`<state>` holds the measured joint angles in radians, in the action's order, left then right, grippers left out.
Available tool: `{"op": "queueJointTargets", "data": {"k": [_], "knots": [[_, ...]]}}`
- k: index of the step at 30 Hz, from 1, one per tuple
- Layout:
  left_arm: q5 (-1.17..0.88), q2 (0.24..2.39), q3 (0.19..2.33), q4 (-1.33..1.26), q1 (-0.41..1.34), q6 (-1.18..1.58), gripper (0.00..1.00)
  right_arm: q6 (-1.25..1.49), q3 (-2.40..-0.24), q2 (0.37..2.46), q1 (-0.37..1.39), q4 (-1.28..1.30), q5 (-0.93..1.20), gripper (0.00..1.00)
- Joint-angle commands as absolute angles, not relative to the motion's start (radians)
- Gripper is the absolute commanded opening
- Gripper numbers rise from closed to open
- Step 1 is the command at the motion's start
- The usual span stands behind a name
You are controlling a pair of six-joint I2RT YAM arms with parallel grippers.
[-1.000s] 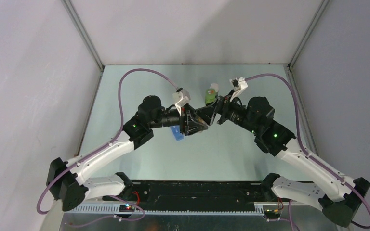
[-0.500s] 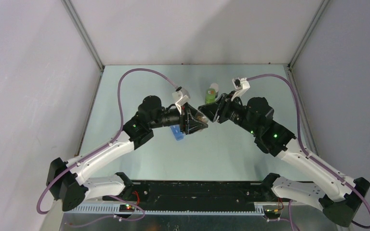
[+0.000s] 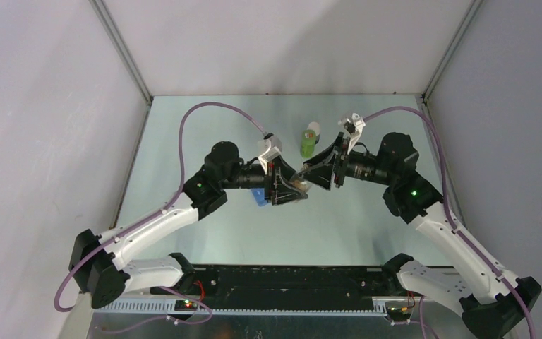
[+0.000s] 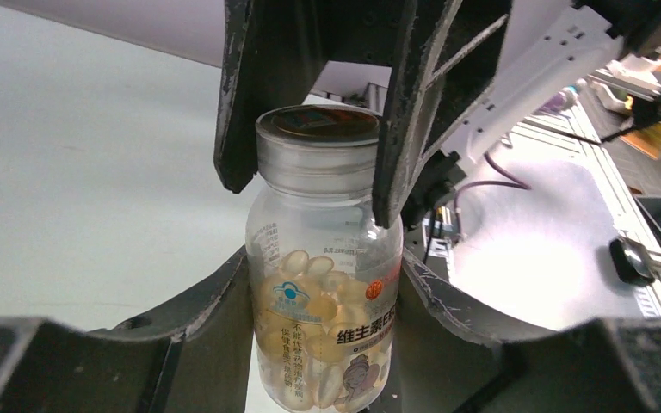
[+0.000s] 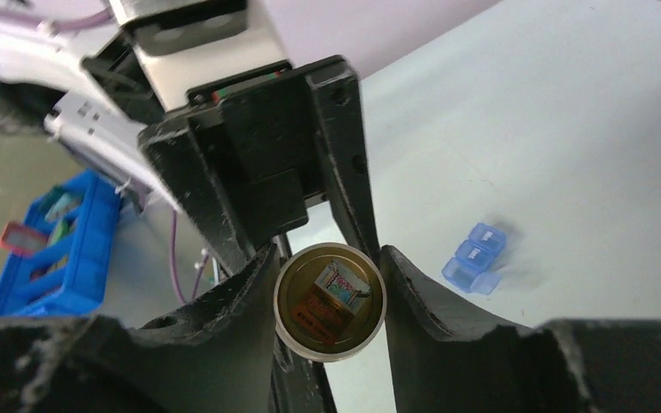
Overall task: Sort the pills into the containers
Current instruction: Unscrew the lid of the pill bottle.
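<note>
A clear pill bottle (image 4: 327, 301) full of yellow softgel pills is held off the table between the two arms. My left gripper (image 4: 323, 331) is shut on the bottle's body. In the top view the bottle (image 3: 298, 182) shows between the left gripper (image 3: 291, 188) and the right gripper (image 3: 310, 176). The clear cap (image 5: 330, 298), with a gold seal under it, sits between the right gripper's (image 5: 330, 301) jaws, which press on both its sides. The same cap (image 4: 317, 146) shows in the left wrist view with the right fingers (image 4: 237, 103) on either side. A blue pill box (image 5: 475, 258) lies on the table.
A green bottle (image 3: 309, 141) with a green top stands at the back of the table, just behind the grippers. The blue pill box (image 3: 257, 197) lies partly under the left wrist. Grey walls enclose the table on three sides.
The right gripper has closed from wide open onto the bottle's cap, and the right arm has straightened to face the left gripper. The left gripper kept its hold.
</note>
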<state>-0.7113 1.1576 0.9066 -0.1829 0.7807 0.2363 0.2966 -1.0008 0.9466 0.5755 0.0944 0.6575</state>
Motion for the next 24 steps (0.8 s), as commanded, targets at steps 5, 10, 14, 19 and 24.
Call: {"op": "queueJointTargets", "data": {"k": [5,10,14,19,24], "knots": [[-0.748,1.143,0.914,-0.231,0.765,0.246,0.0,0.344,-1.002,0.861,0.552,0.073,0.53,0.98],[-0.673,1.157,0.926,-0.226,0.765,0.247,0.0,0.458,-1.019,0.854,0.572,0.17,0.242,0.9],[-0.624,1.177,0.932,-0.262,0.764,0.283,0.0,0.496,-1.023,0.854,0.592,0.213,0.145,0.88],[-0.603,1.208,0.941,-0.307,0.765,0.317,0.0,0.565,-1.023,0.883,0.659,0.179,0.091,0.91],[-0.58,1.211,0.937,-0.313,0.764,0.338,0.0,0.63,-1.017,0.917,0.693,0.134,0.058,0.9]]}}
